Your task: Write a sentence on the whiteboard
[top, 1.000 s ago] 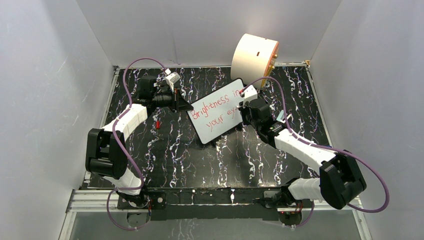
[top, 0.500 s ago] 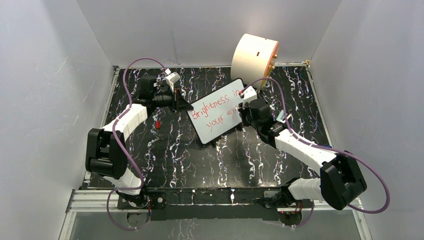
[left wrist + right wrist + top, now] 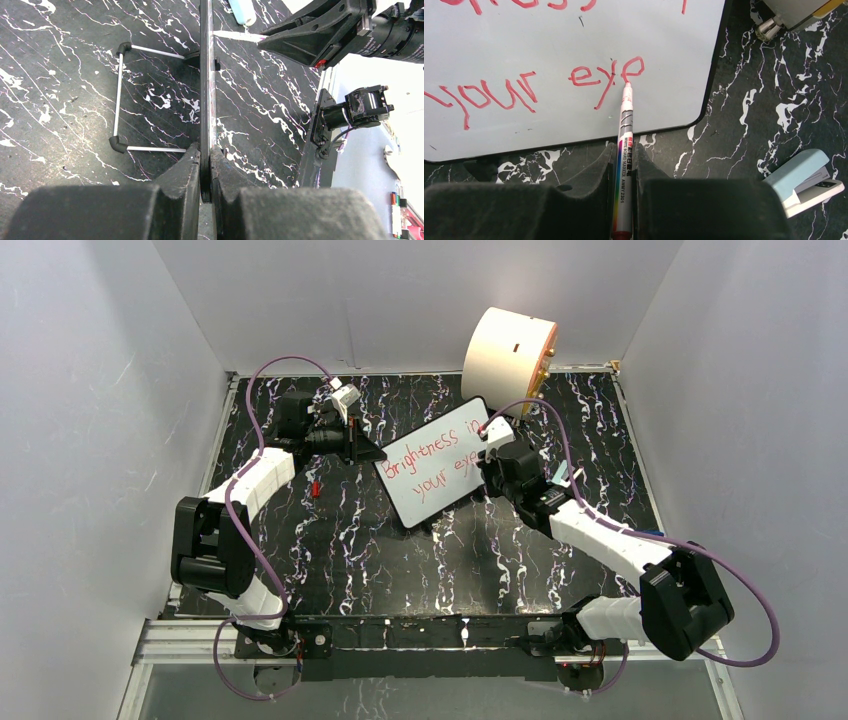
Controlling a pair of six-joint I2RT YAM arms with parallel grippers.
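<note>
Change: over the last second the right fingers (image 3: pixel 596 172) have shifted only a touch at the right end of the whiteboard (image 3: pixel 430 502). The left fingers (image 3: pixel 182 172) and the board sit as before.
Whiteboard: it stands in the middle of the bench (image 3: pixel 400 560) between the two arms, propped on a wire stand (image 3: pixel 120 95). It is turned askew, so its right end points toward the cream cylinder (image 3: pixel 505 348) by the back wall.
Writing: the sentence (image 3: pixel 432 458) is in red handwriting, with "Brightness in" on the upper line and "your eye" below it.
Left grip: the left fingers are closed on the board's left edge, which shows edge-on between them.
Right grip: the right fingers are clamped on a whiteboard marker (image 3: pixel 624 130), its tip pointing forward.
Marker tip: it is at the foot of the last "e". I cannot tell whether it touches the surface.
Nearby: a pale blue stapler (image 3: pixel 806 175) lies on the bench near the board's lower right corner, apart from it.
</note>
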